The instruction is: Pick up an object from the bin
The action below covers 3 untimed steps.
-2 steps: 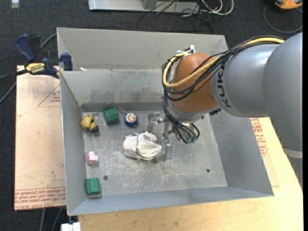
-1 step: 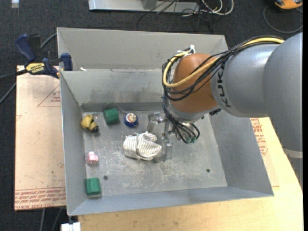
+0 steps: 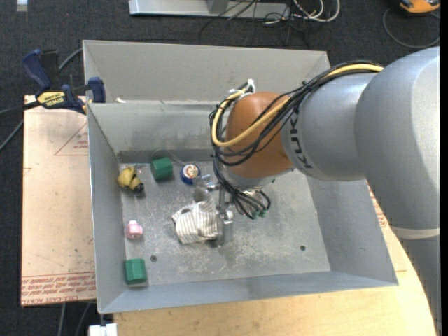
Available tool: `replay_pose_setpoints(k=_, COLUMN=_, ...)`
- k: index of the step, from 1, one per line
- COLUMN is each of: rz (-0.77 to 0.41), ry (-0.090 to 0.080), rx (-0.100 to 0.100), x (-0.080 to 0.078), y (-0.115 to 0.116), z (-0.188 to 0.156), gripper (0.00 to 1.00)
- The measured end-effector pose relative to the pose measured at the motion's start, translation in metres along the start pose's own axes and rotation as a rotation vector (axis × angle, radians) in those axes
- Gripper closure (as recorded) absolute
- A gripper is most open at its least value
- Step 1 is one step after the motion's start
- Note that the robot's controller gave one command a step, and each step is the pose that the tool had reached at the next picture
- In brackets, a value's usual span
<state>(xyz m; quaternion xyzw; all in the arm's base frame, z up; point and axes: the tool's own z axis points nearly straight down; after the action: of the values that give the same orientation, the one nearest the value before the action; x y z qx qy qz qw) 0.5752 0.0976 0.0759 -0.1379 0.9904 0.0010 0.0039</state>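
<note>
Dark floor strewn with loose cords point(image 3: 308, 5) lies beyond the far side of the grey metal bin point(image 3: 287, 257), whose sloped walls run down to a flat, scuffed bottom. Your arm point(image 3: 364, 124) reaches in from the right. Its rounded orange cover point(image 3: 255, 145) and looped yellow and black cables point(image 3: 225, 117) hang over the middle of the bin.

The pincer point(image 3: 222, 222) sits low near the bin's centre, at the right edge of a crumpled white bundle point(image 3: 192, 224). The bundle has faint grey stripes and looks soft and creased, like cloth or paper. You cannot tell whether the pincer is wide or narrow, nor whether it has the bundle.

Right of the pincer the bottom is bare up to the right wall, apart from a small green bit point(image 3: 261, 214) just beside the wrist. The strip on the near side of the bundle is bare too.

To the left the things lie well apart. You have a small pink piece point(image 3: 134, 229) and a green block point(image 3: 135, 271) in the near left corner. Along the far wall are a yellow toy point(image 3: 128, 178) with a dark part, a green cube point(image 3: 162, 169) and a round blue-and-white thing point(image 3: 190, 173), which lies close under the arm.
</note>
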Motion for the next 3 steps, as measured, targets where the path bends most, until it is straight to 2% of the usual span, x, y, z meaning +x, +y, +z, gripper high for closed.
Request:
replay_pose_setpoints(k=1, rz=-0.018, ry=-0.002, rx=-0.002, x=0.006, y=0.011, z=0.005, gripper=1.0)
replay_pose_setpoints(k=2, rz=-0.018, ry=-0.002, rx=-0.002, x=0.006, y=0.011, z=0.005, gripper=1.0)
replay_pose_setpoints(k=3, rz=-0.04, ry=-0.007, rx=-0.004, x=-0.013, y=0.044, z=0.006, gripper=1.0)
